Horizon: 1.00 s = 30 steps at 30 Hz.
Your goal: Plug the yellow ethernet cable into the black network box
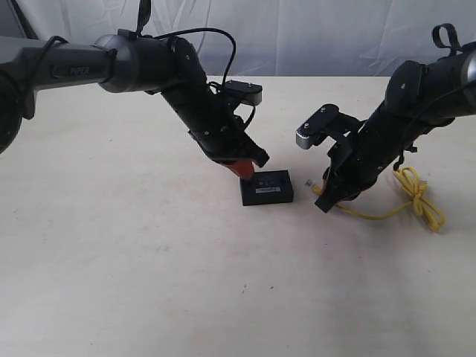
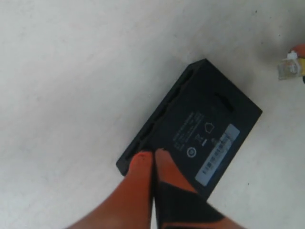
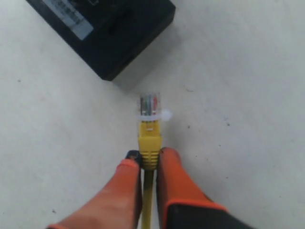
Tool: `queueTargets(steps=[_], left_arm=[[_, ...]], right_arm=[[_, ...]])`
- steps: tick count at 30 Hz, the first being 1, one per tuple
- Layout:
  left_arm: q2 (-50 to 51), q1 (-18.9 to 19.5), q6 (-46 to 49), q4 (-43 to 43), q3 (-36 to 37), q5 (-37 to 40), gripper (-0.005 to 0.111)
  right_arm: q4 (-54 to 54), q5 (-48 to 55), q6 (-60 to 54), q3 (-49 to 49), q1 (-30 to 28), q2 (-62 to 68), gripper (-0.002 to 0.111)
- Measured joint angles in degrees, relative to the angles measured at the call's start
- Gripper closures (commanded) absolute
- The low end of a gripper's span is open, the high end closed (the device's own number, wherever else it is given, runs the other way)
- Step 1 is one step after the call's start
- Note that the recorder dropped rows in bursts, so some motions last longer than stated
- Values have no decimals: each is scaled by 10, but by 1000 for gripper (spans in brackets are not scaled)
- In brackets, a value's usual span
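The black network box (image 1: 267, 187) lies flat mid-table, white label strip up. My left gripper (image 1: 247, 170) is shut, its orange fingertips pressed onto the box's back corner; the left wrist view shows the box (image 2: 200, 129) under the closed gripper (image 2: 152, 156). My right gripper (image 1: 325, 195) is shut on the yellow ethernet cable (image 1: 416, 195) just behind its clear plug (image 1: 310, 183), which sits a short gap right of the box. In the right wrist view the cable (image 3: 149, 143) sticks out of the gripper (image 3: 149, 162), plug (image 3: 149, 103) aimed toward the box (image 3: 119, 28). The cable's knotted loop trails right.
The pale tabletop (image 1: 149, 282) carries nothing else in view. A white curtain (image 1: 312, 33) hangs behind the table's far edge. Both black arms lean in over the middle from either side.
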Motion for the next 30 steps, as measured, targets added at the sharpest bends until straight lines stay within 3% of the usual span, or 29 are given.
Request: queueTargets(steps=[7,20,26,30], left_arm=[[0,0,0,8,-4,8,107],[12,0,2,27,-11,-86,107],[28,0,2,29,-11,-78,107],[28,0,2,33,-11,-30,107]], right_arm=[[0,-5,1,0,0,0,109],[13,-5,1,0,0,0,109],[15,-5,1,0,0,0,109],[16,-5,1,0,0,0,109]])
